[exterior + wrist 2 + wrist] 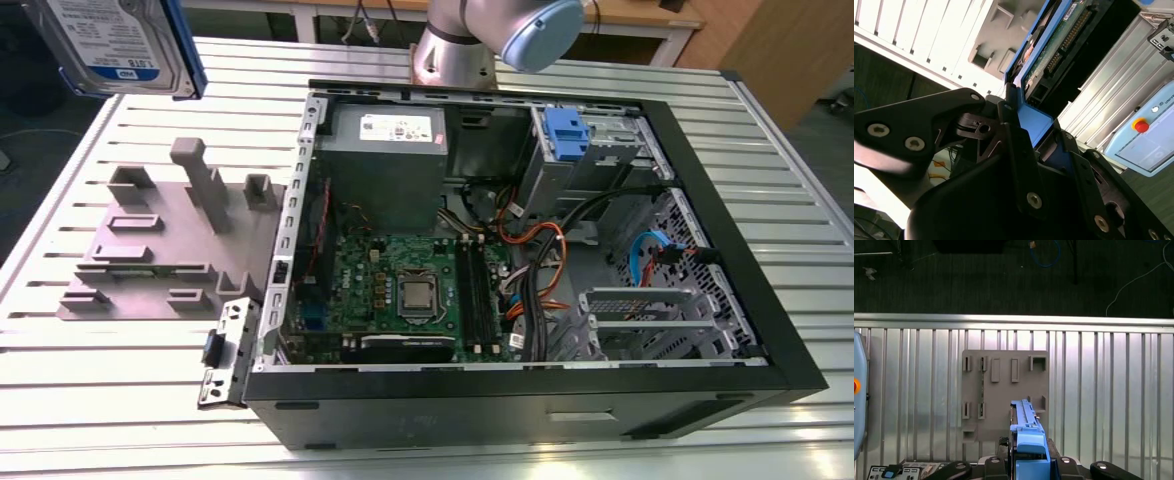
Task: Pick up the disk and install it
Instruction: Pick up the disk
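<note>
Closest to the lens, clamped the black metal linkage gripper shut on the blue plastic end of the carrier framing the disk, a flat rectangular silver hard drive with a white-and-blue label. Gripped it by that one end, probably to leave the long blue rails and the connector edge free for sliding into a slot.

Held the disk high at the far side of the exterior view's left, label toward that camera, clear of everything below and well apart from the open black computer case. Hung it edge-on above the grey moulded fixture plate in the first wrist view (a holder with upright tabs and pockets, seemingly made to stand parts at a graspable angle). Kept that plate on the ribbed aluminium table, just beside the case's left wall.

Found the grey metal drive bay with blue latch at the far right inside the case, beside the grey power supply box. Nothing yet seated there, so judged the installation not yet done.
</note>
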Controlling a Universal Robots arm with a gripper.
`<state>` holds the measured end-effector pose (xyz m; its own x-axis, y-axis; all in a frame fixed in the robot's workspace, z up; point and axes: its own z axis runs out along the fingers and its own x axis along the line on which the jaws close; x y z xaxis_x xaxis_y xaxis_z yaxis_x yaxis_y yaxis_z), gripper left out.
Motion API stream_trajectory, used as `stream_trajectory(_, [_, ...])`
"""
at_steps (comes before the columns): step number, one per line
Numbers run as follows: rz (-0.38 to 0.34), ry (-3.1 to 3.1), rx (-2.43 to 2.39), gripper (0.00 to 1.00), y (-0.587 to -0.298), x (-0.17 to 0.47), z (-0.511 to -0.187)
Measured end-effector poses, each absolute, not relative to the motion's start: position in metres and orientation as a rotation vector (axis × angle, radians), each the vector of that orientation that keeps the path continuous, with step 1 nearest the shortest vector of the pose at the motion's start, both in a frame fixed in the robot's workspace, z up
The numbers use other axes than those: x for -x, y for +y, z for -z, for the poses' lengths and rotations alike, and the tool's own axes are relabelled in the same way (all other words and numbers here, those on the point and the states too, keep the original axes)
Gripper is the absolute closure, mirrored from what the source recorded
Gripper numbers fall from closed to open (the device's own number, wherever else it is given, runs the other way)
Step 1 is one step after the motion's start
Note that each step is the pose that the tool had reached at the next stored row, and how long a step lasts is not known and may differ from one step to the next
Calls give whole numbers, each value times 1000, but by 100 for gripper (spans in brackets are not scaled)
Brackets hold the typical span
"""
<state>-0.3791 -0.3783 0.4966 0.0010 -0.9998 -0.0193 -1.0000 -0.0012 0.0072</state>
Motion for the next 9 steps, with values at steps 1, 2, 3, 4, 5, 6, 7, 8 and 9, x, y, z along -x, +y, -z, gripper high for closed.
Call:
stream_trajectory(1, [-29, 2214, 2216, 63, -378, 379, -497])
stream_trajectory(2, [-29, 2214, 2216, 63, -378, 379, -497])
stream_trajectory(3, [-29, 2214, 2217, 63, -378, 378, -497])
stream_trajectory(4, [-29, 2214, 2217, 63, -378, 378, -497])
stream_trajectory(5, [-29, 2214, 2217, 63, -378, 378, -497])
stream_trajectory(6, [-29, 2214, 2216, 63, -378, 378, -497])
stream_trajectory(7, [-29, 2214, 2217, 63, -378, 378, -497])
stream_trajectory(8, [-29, 2214, 2217, 63, -378, 377, -497])
stream_trajectory(9, [-29, 2214, 2217, 63, -378, 377, -497])
